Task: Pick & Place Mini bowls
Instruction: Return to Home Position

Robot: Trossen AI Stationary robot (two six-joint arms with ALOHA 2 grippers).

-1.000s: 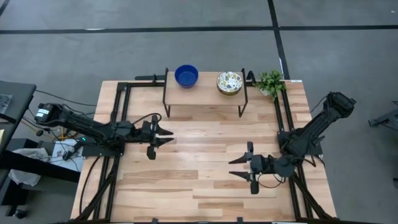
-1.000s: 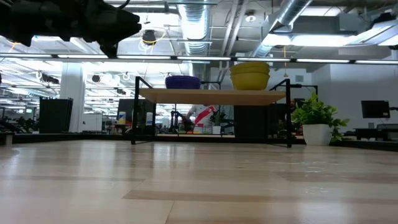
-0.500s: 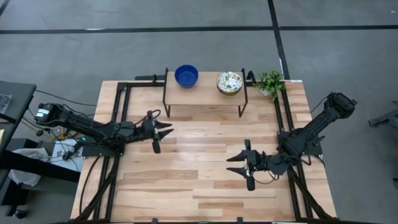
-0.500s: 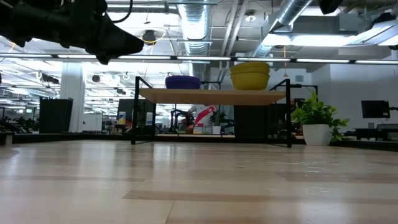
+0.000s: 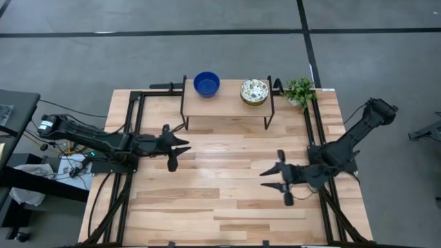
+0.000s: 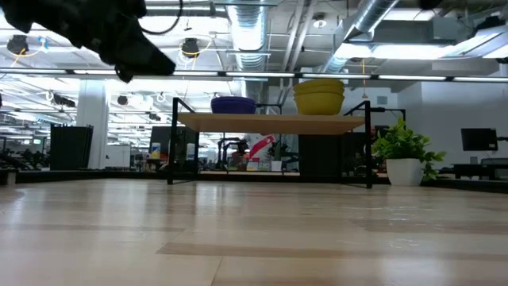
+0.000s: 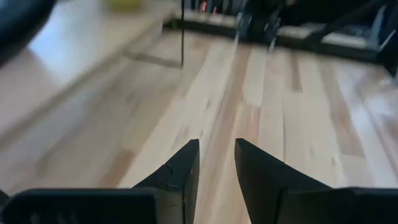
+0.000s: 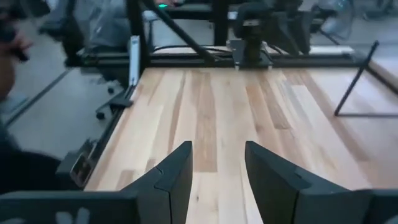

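A small raised shelf (image 5: 227,103) stands at the table's far middle. On its left part rests a glossy blue mini bowl (image 5: 207,83) (image 6: 233,105). On its right part sits a stack of patterned mini bowls (image 5: 254,91), whose outsides look yellow in the low view (image 6: 319,97). My left gripper (image 5: 180,150) (image 7: 216,149) hovers open over the table's left middle, near side of the shelf, with nothing between its fingers. My right gripper (image 5: 267,179) (image 8: 217,152) hovers open over the right middle, pointing toward the left edge, also empty.
A small green potted plant (image 5: 299,90) (image 6: 406,155) stands at the far right corner beside the shelf. Black frame rails (image 5: 131,110) run along the table's left, right and far edges. Bare wood (image 5: 220,193) lies between the grippers and the near edge.
My left gripper has turned and sunk a little, staying over the same spot. My right gripper has drawn back a little toward the table's right edge. The bowls have not moved.
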